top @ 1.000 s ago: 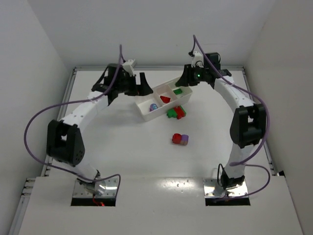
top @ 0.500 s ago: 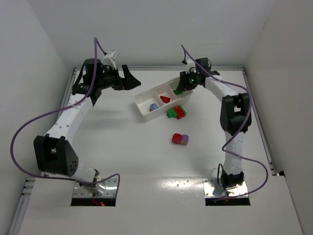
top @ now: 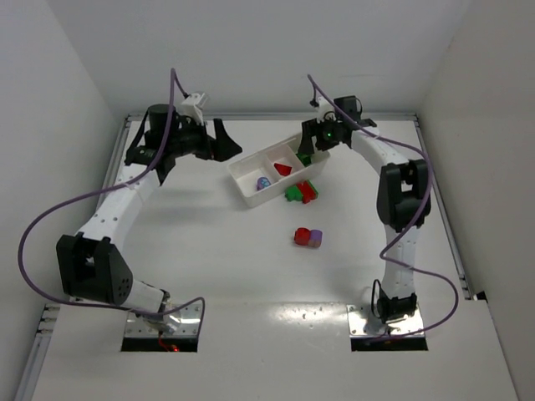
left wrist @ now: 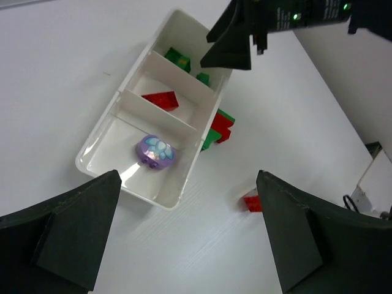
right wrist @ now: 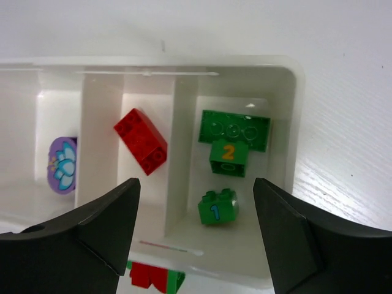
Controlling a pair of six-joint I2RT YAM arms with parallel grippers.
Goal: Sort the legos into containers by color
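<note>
Green bricks [right wrist: 228,158]: three lie loose in the end compartment [right wrist: 245,104] of the tray [right wrist: 184,61], straight below the right pincer [right wrist: 195,205]. Your right pincer hangs over them with its jaws well apart and nothing between them. That spot suits dropping green there.

Red brick [right wrist: 141,149]: alone in the middle compartment, one wall over from the pincer.

Purple piece [right wrist: 62,164]: in the far compartment, two walls over. So each compartment holds one colour, which is why the tray reads as sorted so far.

Not yet sorted: a red-and-green stack [top: 301,193] sits on the table [top: 209,242] just outside the tray wall, on the wrist side of your right pincer. A red-and-purple stack [top: 308,238] lies farther back toward the arm bases, well apart from the tray.

Judgement: both stacks are joined, so you would need to split them before either colour can go in.

Left pincer [left wrist: 188,184]: fully spread, empty, held high above the purple end of the tray. It is still moving, clear of the right arm's work.
</note>
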